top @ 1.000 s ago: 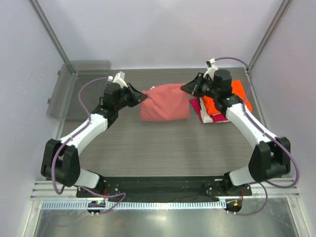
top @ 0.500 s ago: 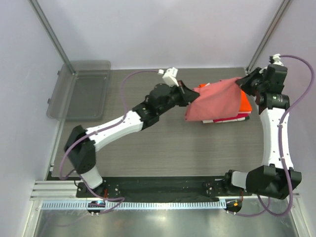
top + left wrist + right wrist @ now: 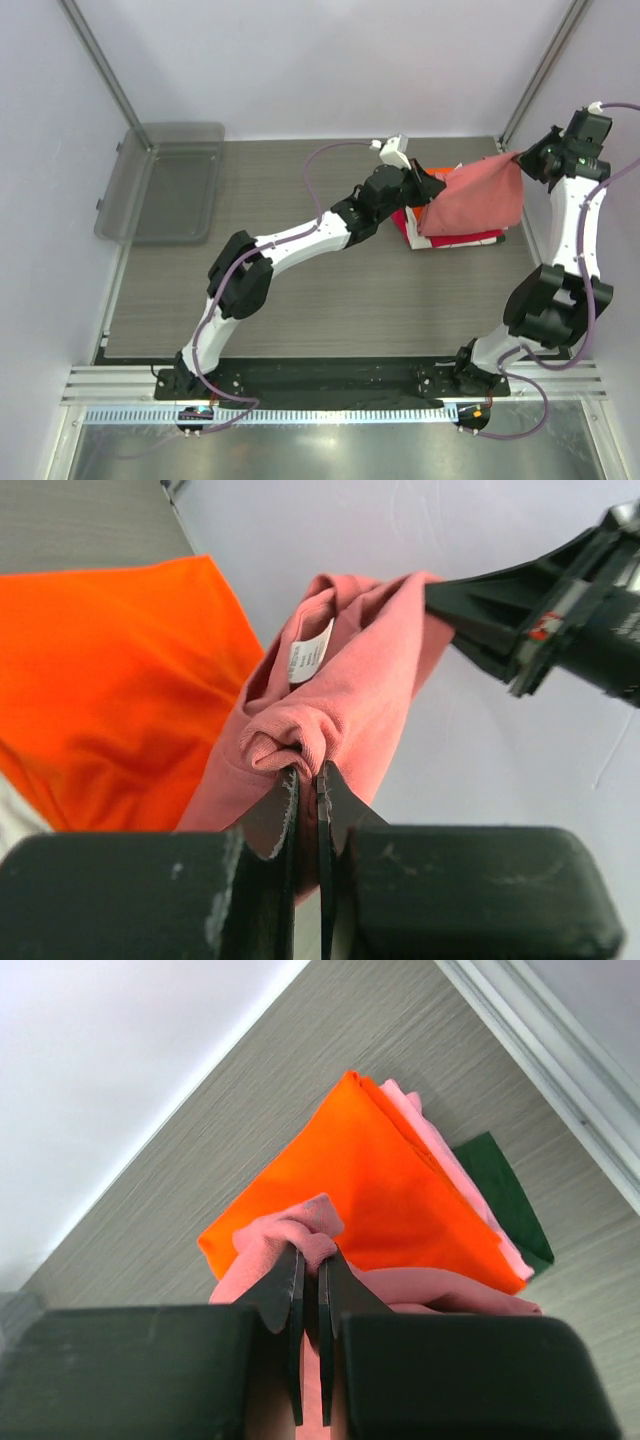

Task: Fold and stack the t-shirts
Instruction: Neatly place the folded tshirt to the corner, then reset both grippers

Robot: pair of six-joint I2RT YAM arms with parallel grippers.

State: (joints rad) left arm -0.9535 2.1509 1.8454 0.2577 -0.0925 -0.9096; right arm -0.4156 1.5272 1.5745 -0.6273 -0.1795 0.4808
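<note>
The left fingers point(image 3: 292, 790) and right fingers point(image 3: 294, 1270) each clamp the salmon-pink shirt point(image 3: 478, 195) over the orange shirt point(image 3: 380, 1190); tray point(image 3: 175, 190) well apart.

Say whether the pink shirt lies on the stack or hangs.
Hangs: left hand and right hand pinch the pink shirt above the stack.

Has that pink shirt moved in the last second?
Yes. The salmon-pink shirt has travelled right, away from the grey tray, from mid-table to above the stack of folded shirts.

You have one salmon-pink t-shirt point(image 3: 478, 195), one orange t-shirt point(image 3: 380, 1200), one white t-shirt point(image 3: 10, 805), one magenta-red t-shirt point(image 3: 465, 241), and one grey plastic tray point(image 3: 165, 180).
</note>
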